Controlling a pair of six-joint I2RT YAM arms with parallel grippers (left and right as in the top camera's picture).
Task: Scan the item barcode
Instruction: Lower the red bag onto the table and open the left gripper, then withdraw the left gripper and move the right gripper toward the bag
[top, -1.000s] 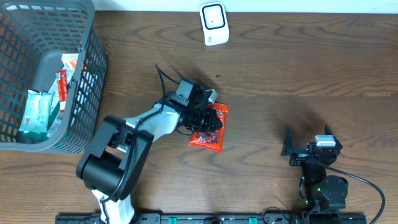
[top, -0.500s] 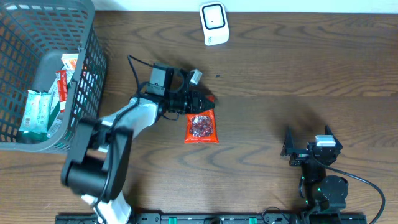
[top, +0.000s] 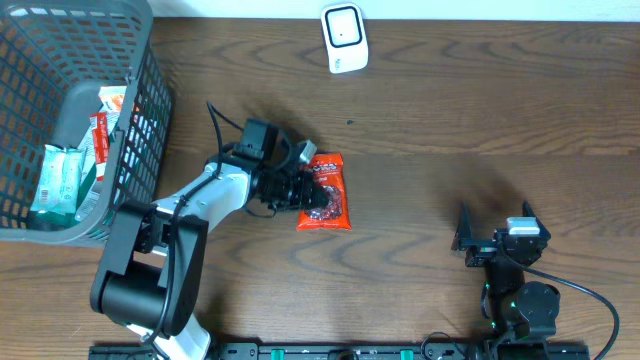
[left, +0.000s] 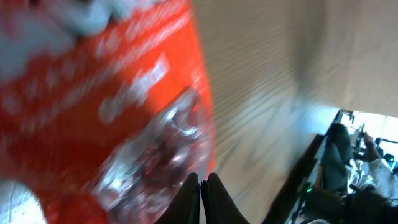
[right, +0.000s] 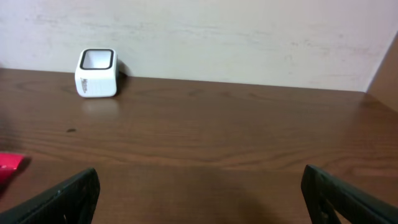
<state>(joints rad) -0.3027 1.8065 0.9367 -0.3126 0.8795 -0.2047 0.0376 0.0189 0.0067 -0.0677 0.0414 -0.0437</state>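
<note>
While my left gripper (top: 300, 187) has its fingers (left: 189, 203) pressed fully together, no grip is discernible | red snack packet (top: 326, 191) flat on table, just beyond those fingertips | right gripper (right: 200, 177) spread wide, empty | white barcode scanner (top: 343, 38) well ahead of both.

Wood table (top: 450, 120): basket (top: 150, 95), scanner (top: 343, 38), red packet (top: 330, 200).
</note>
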